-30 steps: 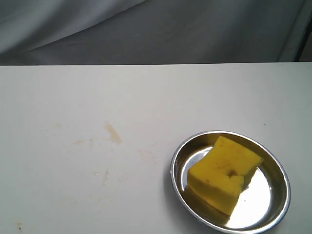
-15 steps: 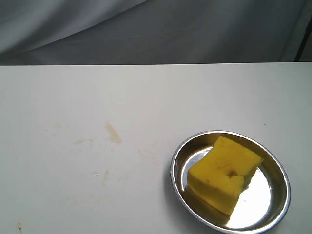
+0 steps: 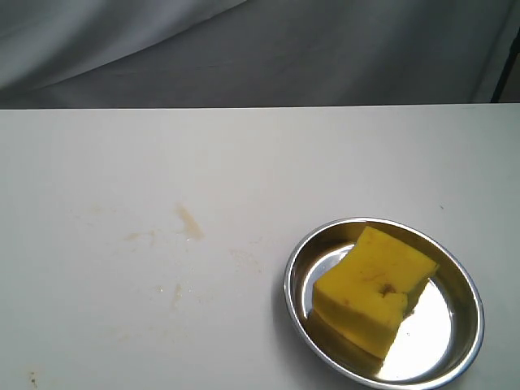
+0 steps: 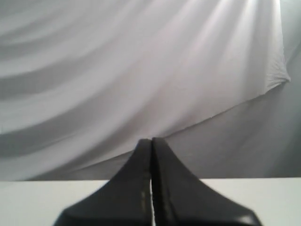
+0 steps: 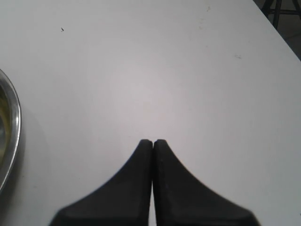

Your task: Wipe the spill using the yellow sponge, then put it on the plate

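Already, yellow sponge [image 3: 374,291] on plate [image 3: 426,337]

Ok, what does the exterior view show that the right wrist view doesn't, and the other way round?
Only the exterior view shows the yellow sponge lying in the plate and the faint tan spill smears on the table. Only the right wrist view shows the right gripper, jaws shut and holding nothing, over bare table beside the plate. Both show the plate's steel rim and the white table.
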Tool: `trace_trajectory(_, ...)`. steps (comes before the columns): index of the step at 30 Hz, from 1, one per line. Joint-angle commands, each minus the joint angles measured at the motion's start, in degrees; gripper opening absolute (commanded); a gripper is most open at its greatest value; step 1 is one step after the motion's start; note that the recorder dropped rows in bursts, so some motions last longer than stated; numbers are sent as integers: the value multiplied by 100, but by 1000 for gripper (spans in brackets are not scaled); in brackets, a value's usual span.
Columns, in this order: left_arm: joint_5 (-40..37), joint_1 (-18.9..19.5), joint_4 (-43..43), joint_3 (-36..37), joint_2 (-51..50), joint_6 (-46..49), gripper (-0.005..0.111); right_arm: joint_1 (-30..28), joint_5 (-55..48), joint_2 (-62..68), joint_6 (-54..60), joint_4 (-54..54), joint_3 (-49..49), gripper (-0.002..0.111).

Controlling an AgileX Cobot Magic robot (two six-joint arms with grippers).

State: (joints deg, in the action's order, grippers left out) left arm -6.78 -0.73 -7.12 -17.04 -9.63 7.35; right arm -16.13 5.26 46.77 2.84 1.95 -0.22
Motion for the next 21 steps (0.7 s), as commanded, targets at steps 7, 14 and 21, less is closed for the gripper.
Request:
trace_trajectory(7,185,22,179,1285,408,-480,0,-43,90,14,-26,1,22,0)
trace_trajectory(14,127,22,458,1704,637,-974,0,-43,90,14,-26,1,22,0)
trace_trajectory(21,-864,22,1091,1704,698,-1002,0,-43,90,14,-26,1,22,0)
